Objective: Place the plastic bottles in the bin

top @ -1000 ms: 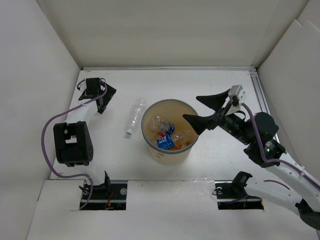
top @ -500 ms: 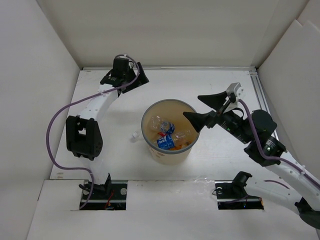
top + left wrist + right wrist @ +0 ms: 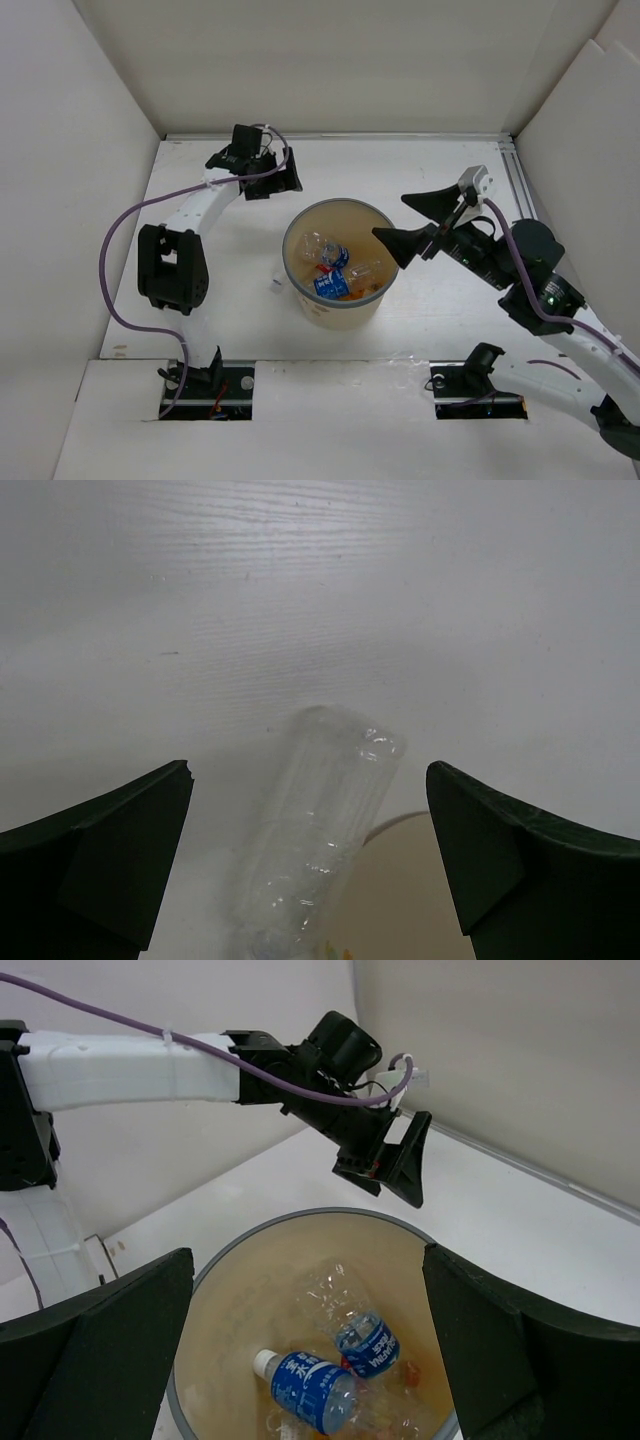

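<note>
The bin [image 3: 340, 204] is a tan bucket with a grey-blue rim, mid-table; it also shows in the right wrist view [image 3: 215, 1265]. Several bottles lie inside it, among them two blue-labelled ones [image 3: 310, 1385] [image 3: 370, 1345], also seen from above [image 3: 330, 285]. A plain clear bottle [image 3: 320, 830] lies on the table against the bin's left side; from above only its cap end [image 3: 275, 285] shows. My left gripper [image 3: 278, 183] [image 3: 308, 768] is open and empty, hovering above this bottle. My right gripper [image 3: 392, 218] [image 3: 308, 1255] is open and empty over the bin's right rim.
White walls enclose the table on the left, back and right. The left arm's purple cable [image 3: 120, 235] loops over the left side. The left gripper [image 3: 390, 1155] sits just behind the bin in the right wrist view. A rail [image 3: 520, 190] runs along the right edge.
My left arm has swung from the far left edge to behind the bin, over the clear bottle. The bottle has slid nearer along the bin's side. My right gripper has barely moved.
</note>
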Available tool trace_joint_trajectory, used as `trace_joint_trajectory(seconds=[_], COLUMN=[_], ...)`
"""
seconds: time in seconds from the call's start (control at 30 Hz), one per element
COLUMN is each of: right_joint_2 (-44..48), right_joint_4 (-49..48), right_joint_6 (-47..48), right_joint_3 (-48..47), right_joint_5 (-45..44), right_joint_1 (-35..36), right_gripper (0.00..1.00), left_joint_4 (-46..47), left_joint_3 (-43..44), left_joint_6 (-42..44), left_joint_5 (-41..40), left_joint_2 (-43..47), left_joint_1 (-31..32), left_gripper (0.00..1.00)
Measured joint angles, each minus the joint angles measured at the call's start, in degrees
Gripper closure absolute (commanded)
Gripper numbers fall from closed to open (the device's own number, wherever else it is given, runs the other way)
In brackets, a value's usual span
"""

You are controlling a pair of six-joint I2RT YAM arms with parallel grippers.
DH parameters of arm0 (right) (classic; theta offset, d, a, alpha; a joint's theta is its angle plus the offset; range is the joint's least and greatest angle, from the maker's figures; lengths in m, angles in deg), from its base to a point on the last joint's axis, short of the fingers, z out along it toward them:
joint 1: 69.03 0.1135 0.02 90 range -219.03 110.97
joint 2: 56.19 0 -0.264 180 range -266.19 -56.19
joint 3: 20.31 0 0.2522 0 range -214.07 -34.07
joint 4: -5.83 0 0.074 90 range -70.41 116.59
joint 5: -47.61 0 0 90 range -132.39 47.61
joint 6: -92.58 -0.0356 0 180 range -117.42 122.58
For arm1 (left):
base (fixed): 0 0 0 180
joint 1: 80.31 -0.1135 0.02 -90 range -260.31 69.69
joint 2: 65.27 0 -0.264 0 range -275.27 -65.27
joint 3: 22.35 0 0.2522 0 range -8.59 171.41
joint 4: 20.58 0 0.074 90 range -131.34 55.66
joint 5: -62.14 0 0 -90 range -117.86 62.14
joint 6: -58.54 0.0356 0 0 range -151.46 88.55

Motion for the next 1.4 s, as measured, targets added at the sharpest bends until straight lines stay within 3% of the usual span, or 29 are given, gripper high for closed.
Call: trace_joint_trajectory(seconds=[0.27, 0.5, 0.77, 0.87, 0.9, 0.93, 1.07, 1.1, 1.4], right_joint_2=[0.2, 1.3, 2.3, 2.3, 2.4, 2.6, 2.7, 2.7, -0.3], right_joint_4=[3.2, 4.4, 5.3, 5.4, 5.4, 5.4, 5.5, 5.6, 5.4], right_joint_6=[0.5, 0.7, 0.9, 0.9, 0.9, 0.9, 0.9, 0.9, 1.0], right_joint_3=[-1.8, -1.9, -2.0, -2.0, -2.0, -2.0, -2.0, -2.1, -8.0], right_joint_5=[0.8, 1.9, 2.6, 2.7, 2.8, 2.8, 2.7, 2.7, 0.8], right_joint_1=[0.0, 0.0, 0.0, 0.0, 0.0, 0.0, 0.0, 0.0, 0.0], right_gripper=[0.00, 0.00, 0.00, 0.00, 0.00, 0.00, 0.00, 0.00, 0.00], left_joint_4=[-3.7, -3.9, -3.5, -2.6, -2.6, -2.4, -1.8, -1.5, -3.0], left_joint_3=[-2.8, -4.5, -6.3, -6.3, -6.3, -6.3, -6.3, -6.3, -5.7], left_joint_6=[4.1, 3.3, -1.9, -3.5, -4.1, -4.8, -6.8, -7.3, -9.4], left_joint_5=[1.6, -2.1, -10.5, -12.5, -12.9, -13.2, -13.8, -13.8, -16.3], left_joint_2=[0.0, -2.9, -10.2, -10.4, -10.4, -10.4, -10.4, -10.4, -4.2], left_joint_1=[2.0, 7.0, 6.4, 6.3, 6.1, 6.0, 4.8, 4.2, -1.8], left_gripper=[0.00, 0.00, 0.00, 0.18, 0.32, 0.66, 0.96, 1.00, 1.00])
